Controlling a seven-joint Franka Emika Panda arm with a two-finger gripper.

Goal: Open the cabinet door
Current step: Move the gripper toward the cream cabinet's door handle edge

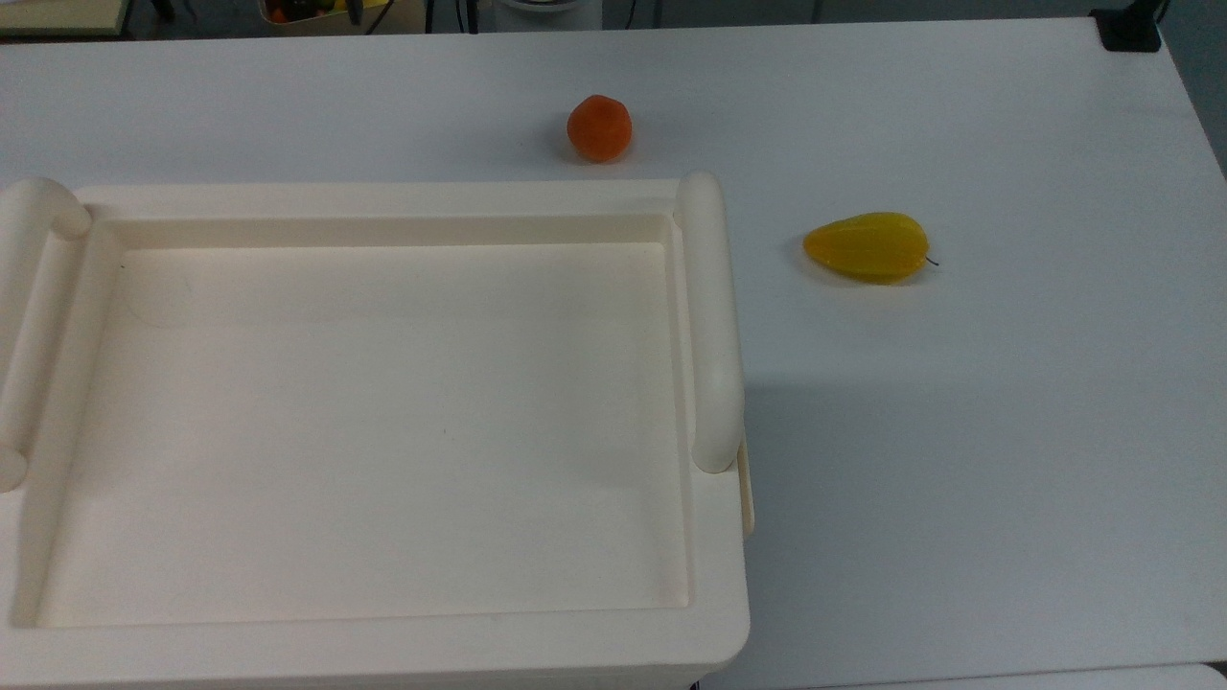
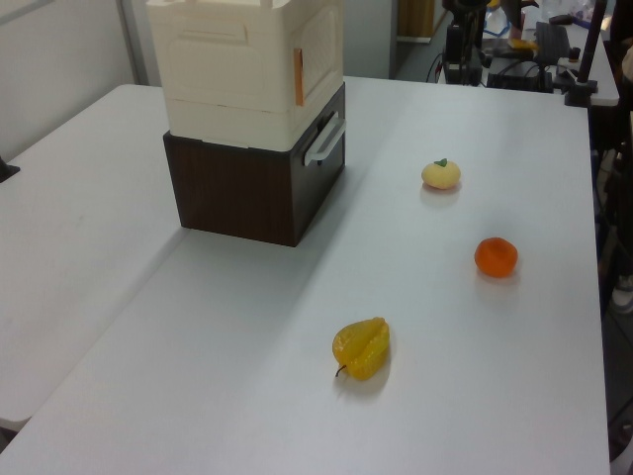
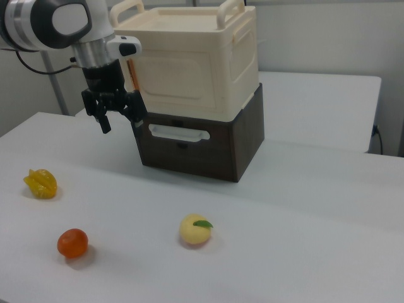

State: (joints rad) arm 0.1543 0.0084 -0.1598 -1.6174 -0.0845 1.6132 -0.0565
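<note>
At the right view's left, the robot arm reaches in from the upper corner and its end effector [image 3: 120,118] hangs with fingers apart just beside the left front corner of the cabinet [image 3: 196,60], level with the seam where the cream box meets the dark brown base [image 3: 208,148] it stands on. The cabinet door [image 3: 180,72] faces the right view's camera, a wide panel whose long axis runs level, and it lies flush with the cabinet front. Under it the base carries a pale bar handle [image 3: 178,132]. On the white desk [image 3: 303,214] in front lie a yellow star fruit [image 3: 40,183], an orange [image 3: 72,243] and a pale peach with a green leaf [image 3: 196,230]. The top view looks down into the cabinet's recessed top [image 1: 383,412] between its rounded handles [image 1: 714,316], with the orange beyond its upper edge and the star fruit to the top view's right. The left view takes in cluttered equipment beyond the desk's far edge.
</note>
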